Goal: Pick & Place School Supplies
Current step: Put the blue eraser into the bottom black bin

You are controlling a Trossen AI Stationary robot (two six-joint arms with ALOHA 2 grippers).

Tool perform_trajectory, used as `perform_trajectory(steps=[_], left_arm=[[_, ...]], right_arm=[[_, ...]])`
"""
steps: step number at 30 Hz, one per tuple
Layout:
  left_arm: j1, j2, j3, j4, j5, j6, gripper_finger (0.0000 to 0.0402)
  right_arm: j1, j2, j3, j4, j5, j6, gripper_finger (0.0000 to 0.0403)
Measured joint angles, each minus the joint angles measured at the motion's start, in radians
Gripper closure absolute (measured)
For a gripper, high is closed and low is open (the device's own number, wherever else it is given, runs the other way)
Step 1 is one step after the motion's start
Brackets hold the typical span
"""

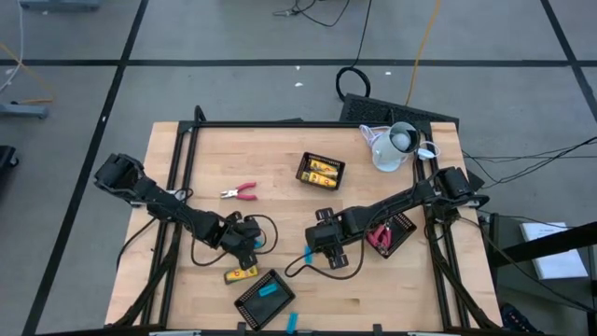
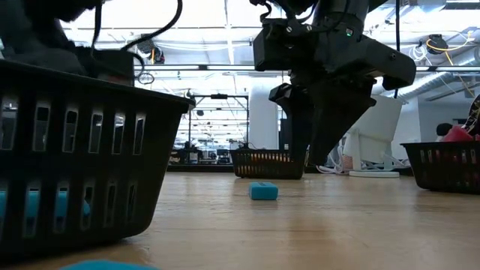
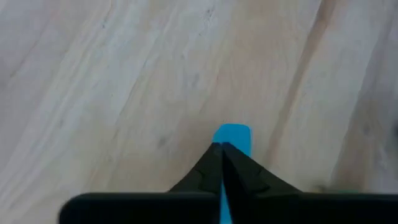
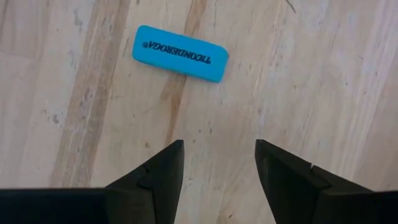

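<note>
Right gripper (image 4: pixel 217 165) hangs low over the table (image 1: pixel 280 168) near its middle, fingers spread wide, nothing between them. A blue eraser (image 4: pixel 180 53) lies flat on bare wood just ahead of the fingertips, apart from them, its long axis running across the gap between the fingers and slightly tilted; printed lettering faces up. In the low view the same eraser (image 2: pixel 263 190) sits just short of the gripper.

Left gripper (image 3: pixel 222 155) is over the left-centre of the table, fingers pinched together, empty, above a second blue eraser (image 3: pixel 233 137), whose end sticks out past the tips, long axis in line with the fingers.

Near tray (image 1: pixel 264 299) holds a blue piece. A yellow block (image 1: pixel 241 273) lies beside it.
</note>
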Motion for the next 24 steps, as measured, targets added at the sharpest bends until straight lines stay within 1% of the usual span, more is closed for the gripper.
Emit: perform_trajectory(steps=[4,7,11,13,15,17,19,24], left_arm=[[-0.014,-0.001,0.069,-0.089,-0.04,0.023,0.04],[-0.021,-0.003,0.109,-0.126,-0.065,0.032,0.04],[-0.025,-0.003,0.113,-0.139,-0.055,0.013,0.0401],[-0.023,-0.004,0.104,-0.154,-0.039,-0.001,0.0392],[-0.022,-0.004,0.092,-0.158,-0.011,-0.012,0.0374],[-0.021,-0.004,0.085,-0.157,0.018,-0.012,0.0347],[-0.021,-0.004,0.082,-0.156,0.038,-0.011,0.0312],[-0.01,-0.005,0.081,-0.15,0.046,-0.001,0.0214]], right_arm=[[0.0,0.0,0.0,-0.001,0.0,0.002,0.0216],[0.0,0.0,0.0,-0.002,0.0,0.003,0.0216],[0.0,0.0,0.0,-0.004,-0.001,0.002,0.0216],[0.0,0.0,0.0,-0.004,-0.001,0.002,0.0216],[0.0,0.0,0.0,-0.007,-0.002,0.001,0.0216],[0.0,0.0,0.0,-0.011,-0.002,0.0,0.0216],[0.0,0.0,0.0,-0.011,-0.002,-0.001,0.0216],[0.0,0.0,0.0,-0.011,-0.002,-0.003,0.0216]])
